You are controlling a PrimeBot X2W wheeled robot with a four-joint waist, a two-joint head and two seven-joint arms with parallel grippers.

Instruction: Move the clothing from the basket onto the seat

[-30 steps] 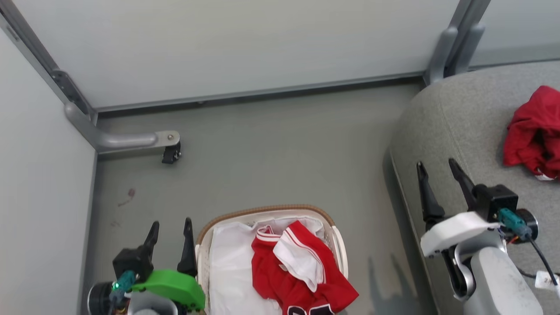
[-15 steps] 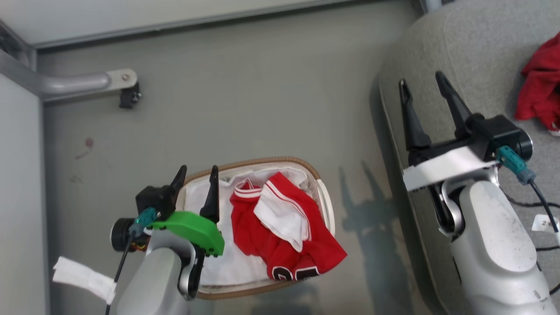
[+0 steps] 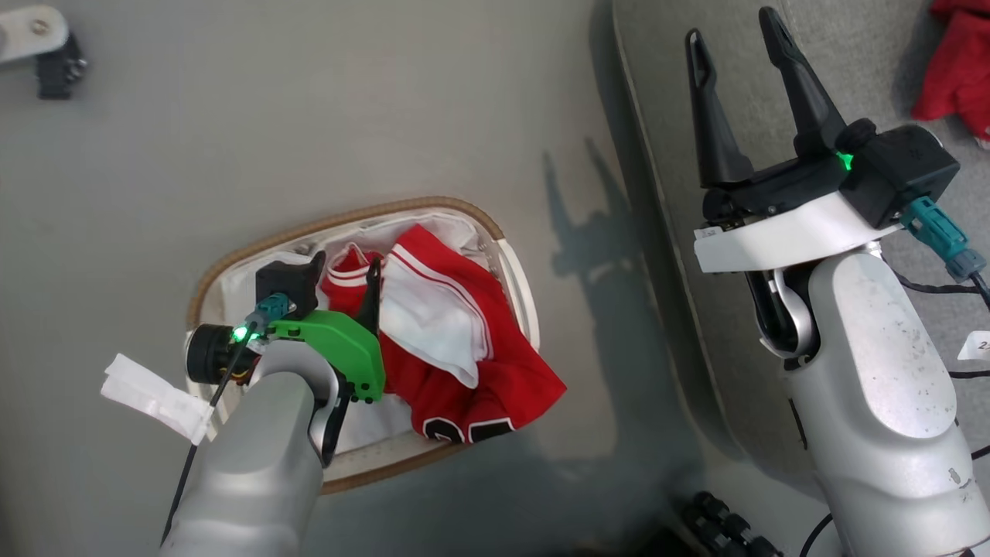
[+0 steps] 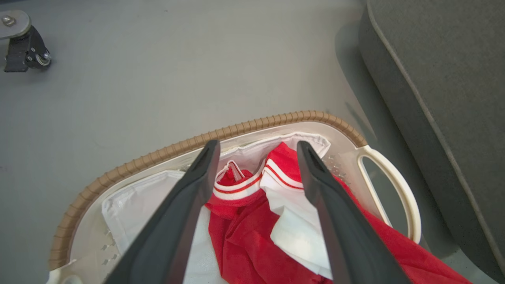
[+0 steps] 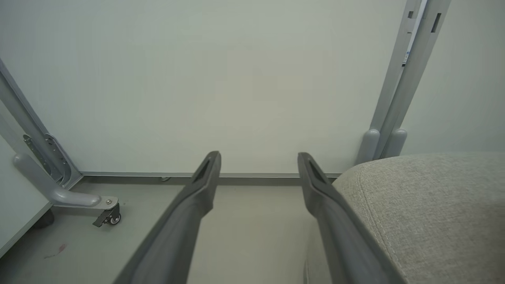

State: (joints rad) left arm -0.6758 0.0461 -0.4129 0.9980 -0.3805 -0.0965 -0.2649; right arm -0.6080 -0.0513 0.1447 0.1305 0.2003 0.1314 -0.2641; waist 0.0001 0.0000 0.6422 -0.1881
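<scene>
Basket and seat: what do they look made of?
Basket: cream-white plastic by the look, smooth and slightly glossy, with small perforations. Its tan rim is ribbed to imitate weave, likely moulded too. Seat: light grey woven upholstery fabric, matt, with a visible weave texture and a stitched seam.

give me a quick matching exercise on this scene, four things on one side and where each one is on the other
1 left end effector
2 right end effector
3 numbered red jersey
4 crumpled red garment

a lying on the seat
b open, beside the seat's edge
c open, over the basket
d in the basket, hanging over its rim

Pairs: 1-c, 2-b, 3-d, 4-a
</scene>
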